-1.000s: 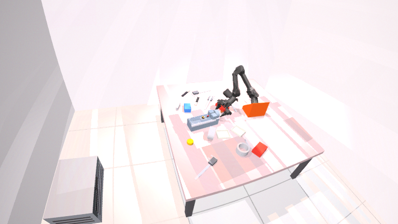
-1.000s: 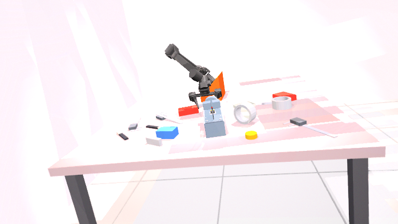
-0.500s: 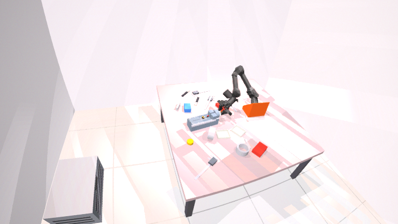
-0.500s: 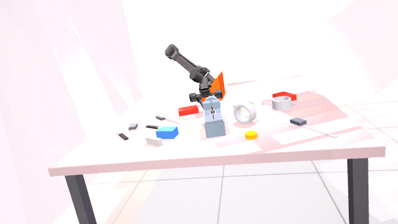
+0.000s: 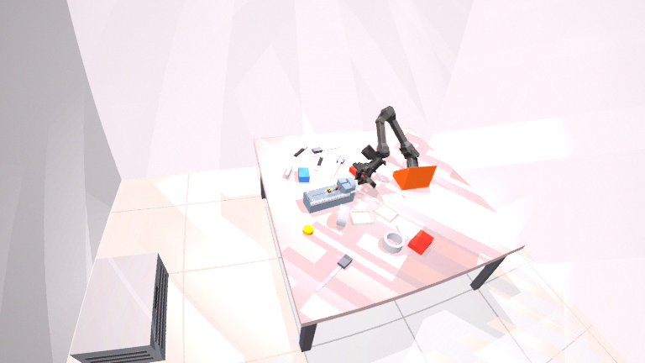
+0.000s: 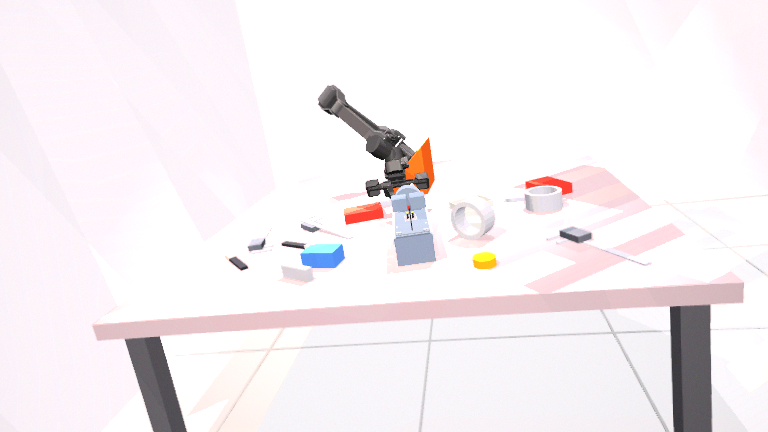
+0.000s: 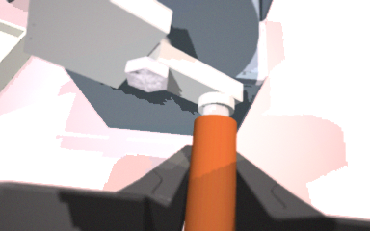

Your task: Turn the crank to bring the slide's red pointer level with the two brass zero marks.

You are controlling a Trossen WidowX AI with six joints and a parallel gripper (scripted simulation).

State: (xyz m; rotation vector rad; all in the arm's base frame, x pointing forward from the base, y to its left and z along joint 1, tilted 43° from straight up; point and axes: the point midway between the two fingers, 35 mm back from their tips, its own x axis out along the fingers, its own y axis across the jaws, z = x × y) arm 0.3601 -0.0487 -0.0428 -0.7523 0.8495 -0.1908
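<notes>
The blue-grey machine stands on the table. Its crank has a pale arm, a thick grey block on the opposite side and an orange handle. My gripper is shut on this handle, with the dark fingers on both sides of it. In the top and exterior views, the handle between the fingers is hidden. The slide's red pointer shows at the crank side of the brass marks, apart from them. The exact gap is too small to read.
A red block lies close beside the gripper and machine. An orange panel stands near the arm's base. A grey ring stands on edge beside the machine. A blue block and a yellow disc lie at its sides.
</notes>
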